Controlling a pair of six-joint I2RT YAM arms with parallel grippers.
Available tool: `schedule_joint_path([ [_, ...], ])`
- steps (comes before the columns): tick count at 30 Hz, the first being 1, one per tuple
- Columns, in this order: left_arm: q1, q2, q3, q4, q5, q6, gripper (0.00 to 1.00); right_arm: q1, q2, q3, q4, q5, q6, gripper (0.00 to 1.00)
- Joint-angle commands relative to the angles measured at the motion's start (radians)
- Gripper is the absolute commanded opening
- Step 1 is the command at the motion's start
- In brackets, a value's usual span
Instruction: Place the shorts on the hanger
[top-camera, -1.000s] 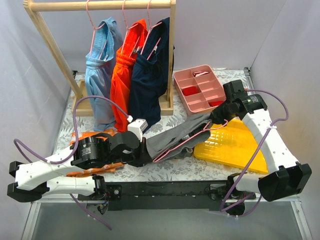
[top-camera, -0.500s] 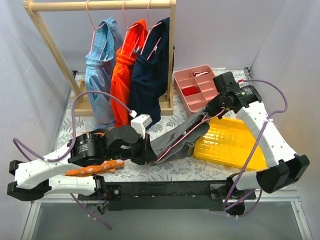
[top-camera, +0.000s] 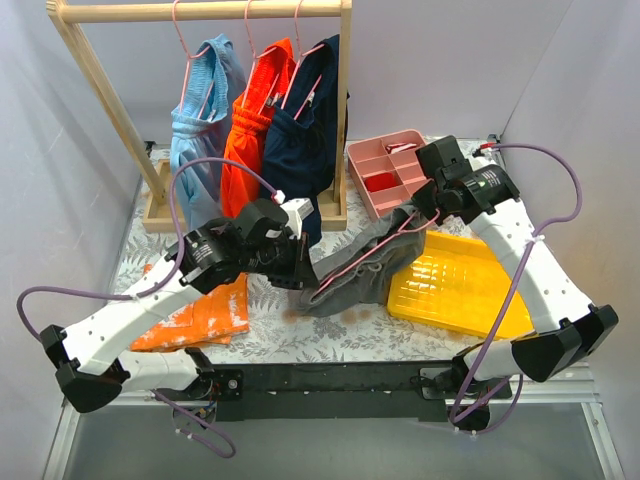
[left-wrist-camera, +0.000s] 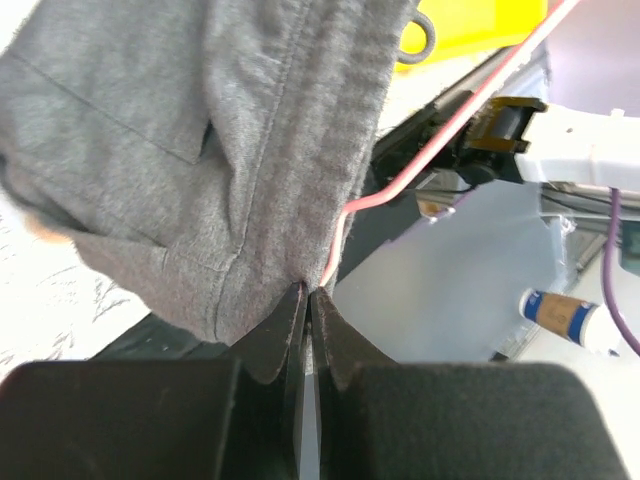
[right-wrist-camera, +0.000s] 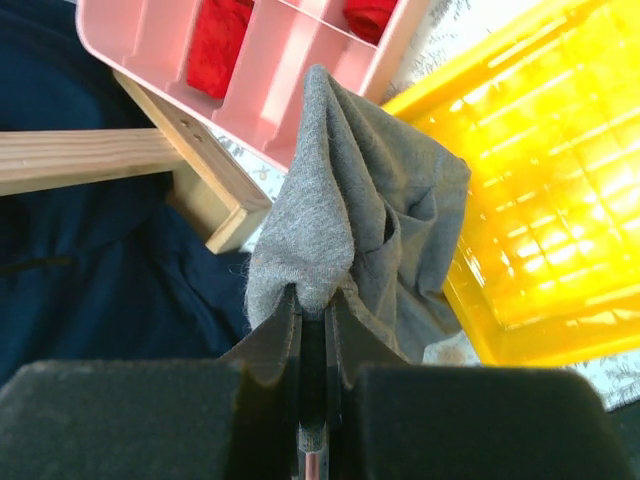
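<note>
The dark grey shorts (top-camera: 365, 270) hang stretched between my two grippers, above the table. The pink wire hanger (top-camera: 385, 240) runs along them. My left gripper (top-camera: 303, 275) is shut on the lower end of the shorts (left-wrist-camera: 200, 130), with the hanger wire (left-wrist-camera: 450, 118) pinched beside the fabric at the fingertips (left-wrist-camera: 285, 320). My right gripper (top-camera: 425, 208) is shut on the upper end of the shorts (right-wrist-camera: 350, 200). A bit of pink wire shows deep between its jaws in the right wrist view.
A wooden rail frame (top-camera: 200, 12) at the back holds light blue (top-camera: 200, 120), orange (top-camera: 250, 130) and navy (top-camera: 300, 150) garments. A pink compartment tray (top-camera: 398, 175) and a yellow tray (top-camera: 470, 290) lie to the right. An orange blotched garment (top-camera: 200, 315) lies at the left.
Both grippers have lifted the shorts and hanger. The left gripper rose and moved back and right, uncovering the orange garment. The right gripper moved back towards the pink tray.
</note>
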Motion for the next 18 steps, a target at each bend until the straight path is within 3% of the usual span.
schedule_joint_path([
  [1,0.046,0.016,-0.039,0.175,0.157,0.023,0.00,0.024,-0.075,-0.101,0.138,0.018,-0.047,0.01],
  [2,0.078,0.024,-0.061,0.206,0.177,0.020,0.00,0.026,-0.103,-0.145,0.249,0.008,-0.079,0.01],
  [5,0.122,0.041,-0.088,0.284,0.255,-0.013,0.00,0.034,-0.210,-0.265,0.378,0.008,-0.091,0.01],
  [11,0.126,0.041,-0.007,0.277,0.258,-0.041,0.00,0.030,-0.129,-0.124,0.211,0.141,-0.067,0.01],
  [18,0.128,-0.004,-0.039,0.339,0.249,-0.139,0.00,0.024,-0.077,-0.071,0.238,0.057,-0.042,0.01],
])
